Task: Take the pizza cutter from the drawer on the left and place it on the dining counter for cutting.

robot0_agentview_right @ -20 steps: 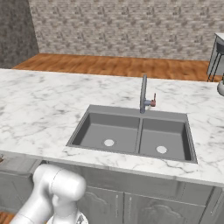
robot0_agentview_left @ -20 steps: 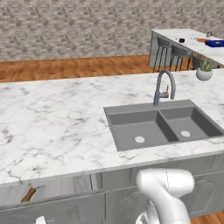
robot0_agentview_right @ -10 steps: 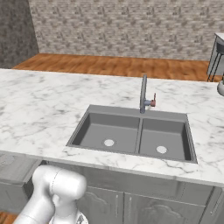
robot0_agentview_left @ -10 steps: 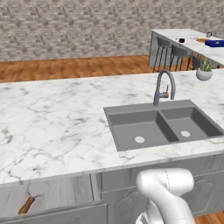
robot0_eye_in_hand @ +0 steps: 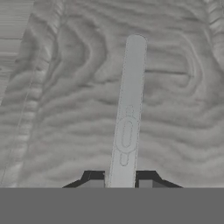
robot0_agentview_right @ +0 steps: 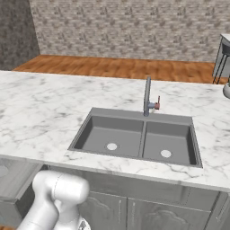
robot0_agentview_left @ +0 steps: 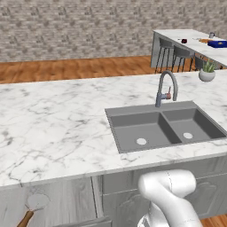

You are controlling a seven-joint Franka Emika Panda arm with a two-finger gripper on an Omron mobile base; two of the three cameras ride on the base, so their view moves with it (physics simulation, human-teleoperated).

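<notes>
The drawer (robot0_agentview_left: 62, 199) under the marble counter stands pulled out at the lower left of the left base view, its grey floor showing. Inside lies the pizza cutter (robot0_agentview_left: 30, 212), brown wooden handle toward me and round pale blade behind it. In the hand view my gripper (robot0_eye_in_hand: 121, 180) is shut on the drawer's slim silver bar handle (robot0_eye_in_hand: 129, 109), one dark fingertip on each side of it, against the grey wood-grain drawer front (robot0_eye_in_hand: 65, 100). The right base view shows the drawer's open corner (robot0_agentview_right: 11, 179). The dining counter (robot0_agentview_left: 186, 35) lies far off at the upper right.
A grey double sink (robot0_agentview_left: 164, 126) with a curved tap (robot0_agentview_left: 165, 88) sits in the marble counter (robot0_agentview_left: 53, 128). A small potted plant (robot0_agentview_left: 206, 72) stands at its right end. Dark stools (robot0_agentview_left: 173, 53) line the dining counter. My white arm (robot0_agentview_left: 170, 195) rises before the cabinet doors.
The drawer has slid further out toward me. More of the pizza cutter shows now: first only a bit of handle, now the handle and the blade.
</notes>
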